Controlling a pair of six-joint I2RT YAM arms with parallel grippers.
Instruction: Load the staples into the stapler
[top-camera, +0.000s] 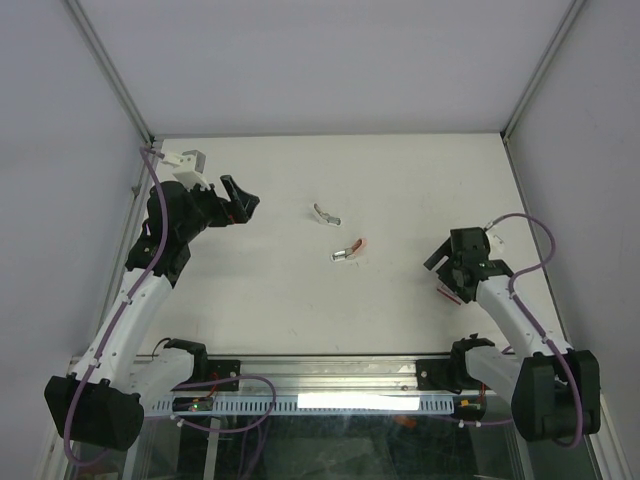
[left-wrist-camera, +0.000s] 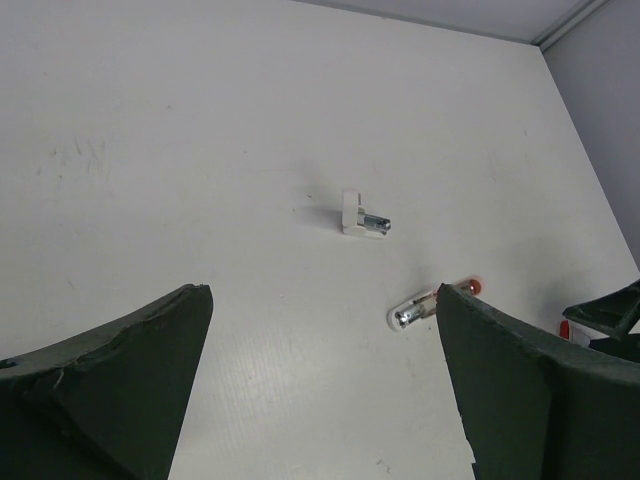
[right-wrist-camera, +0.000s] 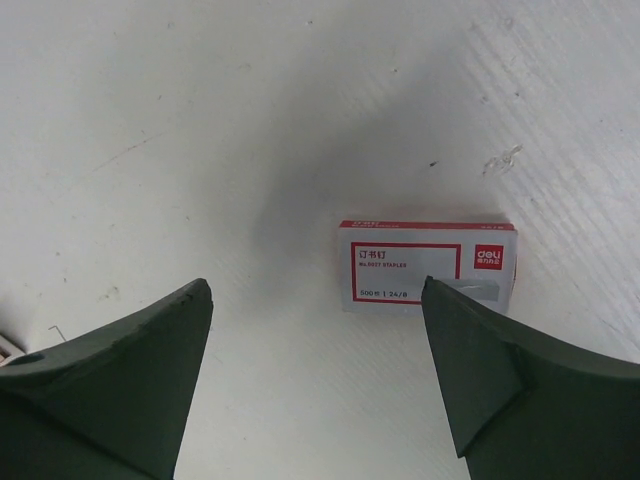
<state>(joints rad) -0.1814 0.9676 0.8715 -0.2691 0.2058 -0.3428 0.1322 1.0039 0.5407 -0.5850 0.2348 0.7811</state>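
Left hand (top-camera: 243, 200) hovers over the far left part of the white bench (top-camera: 260, 310), its two dark fingers (left-wrist-camera: 120, 390) spread wide with nothing between them. Right hand (top-camera: 440, 262) hangs over the right side of the bench, well apart from the left. Its fingers (right-wrist-camera: 110, 390) also stand wide apart and grip nothing.

A tiny pale pink-and-silver mini stapler (top-camera: 350, 249) lies flat on the bench near the middle, between the two hands and closer to the right one. In the left wrist view its shiny metal end points toward the camera, and its pink end (left-wrist-camera: 470, 286) sits just beside the tip of the right-side finger as seen there. No finger touches it.

Just beyond it, farther from the arm bases, rests a small pale grey-white angled piece with a silvery metal stub (top-camera: 326, 214). It lies near the stapler but apart from it. Whether the two belong together I cannot tell.

Directly under the right hand lies a small flat red-and-white cardboard box with printed lettering (right-wrist-camera: 428, 265), face up on the bench. In the right wrist view it sits past the fingertips and nearer the right-side finger, which covers its near corner. Whether that finger touches the box cannot be told.
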